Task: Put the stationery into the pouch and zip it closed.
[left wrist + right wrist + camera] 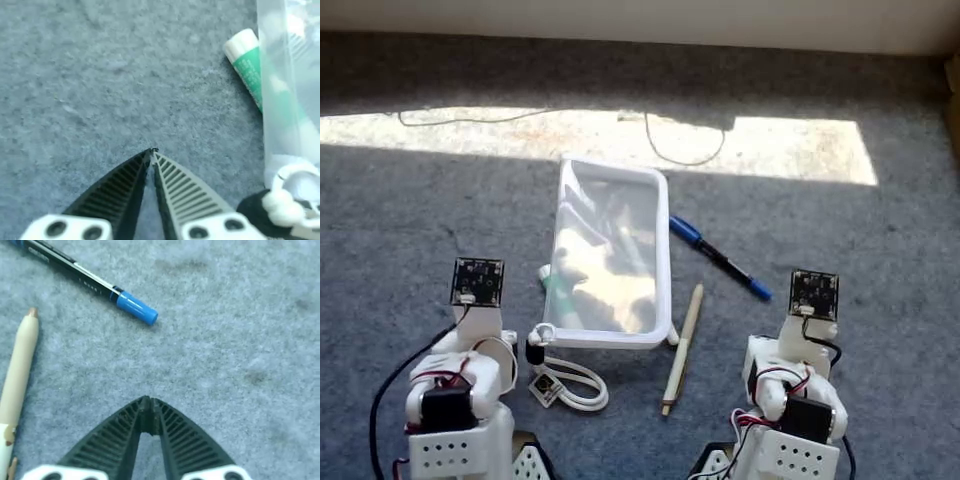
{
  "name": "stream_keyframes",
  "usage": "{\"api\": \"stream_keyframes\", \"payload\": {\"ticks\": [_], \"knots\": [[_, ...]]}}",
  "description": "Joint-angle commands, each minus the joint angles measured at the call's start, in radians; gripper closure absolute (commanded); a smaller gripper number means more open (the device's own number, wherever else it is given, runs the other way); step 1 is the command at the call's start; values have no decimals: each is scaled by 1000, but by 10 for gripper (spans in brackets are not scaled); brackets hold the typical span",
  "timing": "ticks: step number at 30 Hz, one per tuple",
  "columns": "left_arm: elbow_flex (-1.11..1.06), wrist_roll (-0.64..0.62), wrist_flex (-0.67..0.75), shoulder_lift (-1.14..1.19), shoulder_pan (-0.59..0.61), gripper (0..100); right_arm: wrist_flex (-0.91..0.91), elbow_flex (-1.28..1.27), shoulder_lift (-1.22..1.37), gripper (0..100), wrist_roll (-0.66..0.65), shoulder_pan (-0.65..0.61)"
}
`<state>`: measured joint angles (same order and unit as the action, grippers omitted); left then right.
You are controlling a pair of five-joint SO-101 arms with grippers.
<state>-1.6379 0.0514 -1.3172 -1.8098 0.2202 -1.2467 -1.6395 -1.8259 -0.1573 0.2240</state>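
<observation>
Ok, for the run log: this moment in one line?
left claw: shut | right claw: shut | pouch: on carpet | green stick: at pouch edge | blue pen, beige pen: outside pouch

No text, number or sign can be read; the blue pen [85,277], lying ahead of the closed jaws of the right gripper [146,401] and off to one side, carries a short line of white print on its black barrel, too small to make out.

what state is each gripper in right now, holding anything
left gripper: shut, holding nothing
right gripper: shut, holding nothing
</observation>
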Motion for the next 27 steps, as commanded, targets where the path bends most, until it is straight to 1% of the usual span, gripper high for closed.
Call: {"api": "stream_keyframes", "payload": {"ticks": [1,3,6,9,10,13,16,20,24,27], "knots": [[134,81,-2,-12,81,993,25,142,-8,993,11,7],[159,107,-2,-12,88,993,24,193,-7,993,37,2],[188,106,-2,-12,124,994,27,266,-7,993,101,-18],[196,106,-2,-12,147,994,24,326,-5,993,117,-108],[196,106,-2,-12,160,994,24,341,-5,993,140,-136],[197,106,-2,-12,225,994,24,380,-4,993,198,-232],[196,101,29,-12,277,994,24,412,13,993,238,-328],[196,43,35,-12,320,993,24,496,157,993,293,-435],[196,43,35,-12,320,993,-4,613,386,988,334,-553],[196,43,35,-12,320,993,-36,697,549,988,365,-684]]}}
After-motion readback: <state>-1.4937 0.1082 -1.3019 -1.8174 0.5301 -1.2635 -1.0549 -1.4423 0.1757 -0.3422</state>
